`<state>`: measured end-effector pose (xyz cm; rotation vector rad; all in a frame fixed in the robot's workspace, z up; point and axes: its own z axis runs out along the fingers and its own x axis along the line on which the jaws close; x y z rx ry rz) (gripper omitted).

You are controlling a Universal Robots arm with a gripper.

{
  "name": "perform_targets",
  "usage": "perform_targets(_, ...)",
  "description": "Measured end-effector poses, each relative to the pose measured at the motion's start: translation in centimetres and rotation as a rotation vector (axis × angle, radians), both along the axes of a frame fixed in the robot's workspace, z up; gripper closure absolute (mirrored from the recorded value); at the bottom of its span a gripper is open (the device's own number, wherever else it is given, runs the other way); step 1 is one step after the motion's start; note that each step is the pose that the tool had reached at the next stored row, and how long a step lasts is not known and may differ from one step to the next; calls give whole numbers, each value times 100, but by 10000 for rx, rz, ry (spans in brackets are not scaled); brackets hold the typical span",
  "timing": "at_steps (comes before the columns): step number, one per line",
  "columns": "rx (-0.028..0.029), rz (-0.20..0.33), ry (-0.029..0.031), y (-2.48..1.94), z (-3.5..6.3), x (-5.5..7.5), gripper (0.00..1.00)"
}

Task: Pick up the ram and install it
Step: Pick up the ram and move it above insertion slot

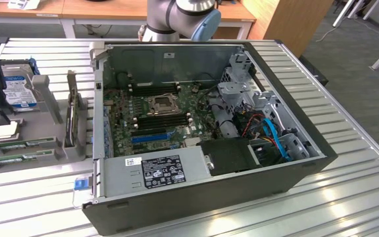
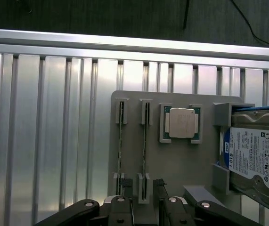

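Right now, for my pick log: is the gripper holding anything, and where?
Nothing held: the open gripper straddles one end of a ram seated in its holder.

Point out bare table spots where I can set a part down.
Free: table slats on the exterior view's right of the computer case, and those in front of the gray holder. Crowded: the holder, with ram sticks, processor and hard drive.
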<state>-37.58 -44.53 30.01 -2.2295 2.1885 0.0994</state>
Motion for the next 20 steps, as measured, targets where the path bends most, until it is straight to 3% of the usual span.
perform_targets(20,7,1,1,-1,-106,0,69)
